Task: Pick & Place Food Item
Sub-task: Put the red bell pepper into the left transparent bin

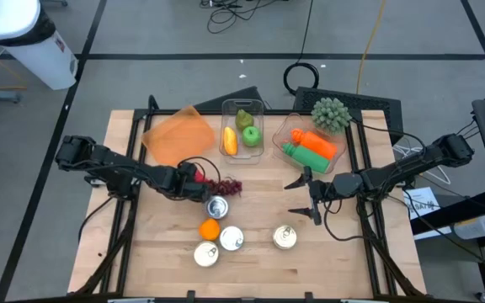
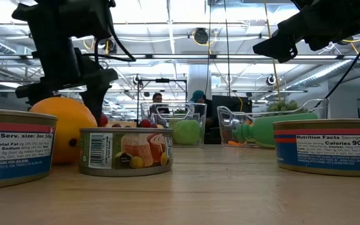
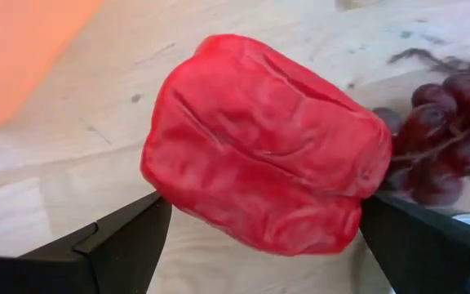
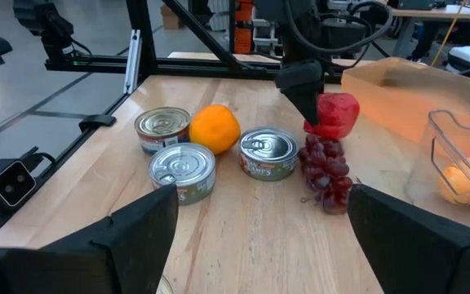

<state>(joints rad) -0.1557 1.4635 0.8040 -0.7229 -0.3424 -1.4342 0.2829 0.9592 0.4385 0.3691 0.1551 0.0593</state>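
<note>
Your left gripper (image 1: 194, 178) sits low over the table's middle-left, its two fingers spread wide on either side of the red bell pepper (image 3: 263, 139). In the left wrist view one finger (image 3: 121, 245) meets the pepper's lower edge and the other (image 3: 423, 245) stands right at its opposite flank, so the jaws bracket it; you cannot tell from these pictures whether they press it. The pepper rests on the wooden table (image 1: 352, 252), just beside a bunch of dark red grapes (image 1: 226, 186), which lies on the side away from the orange sheet (image 1: 178, 135).

Just in front of the grapes stands a tin can (image 1: 216, 207), and nearer the front edge you have an orange (image 1: 210, 228) touching two more cans (image 1: 231, 239) (image 1: 206, 253). A fourth can (image 1: 285, 237) stands apart, toward the right.

Your right gripper (image 1: 310, 195) hangs above the table right of centre, fingers spread apart and holding nothing.

At the back, a clear container (image 1: 242, 105) holds a yellow item, a green apple (image 1: 250, 135) and a pear. A second clear container (image 1: 286, 128) to its right holds an orange squeeze bottle (image 1: 318, 145) and a green one. A spiky green plant (image 1: 330, 113) sits behind it.

In the low view people show in the room beyond the table.
</note>
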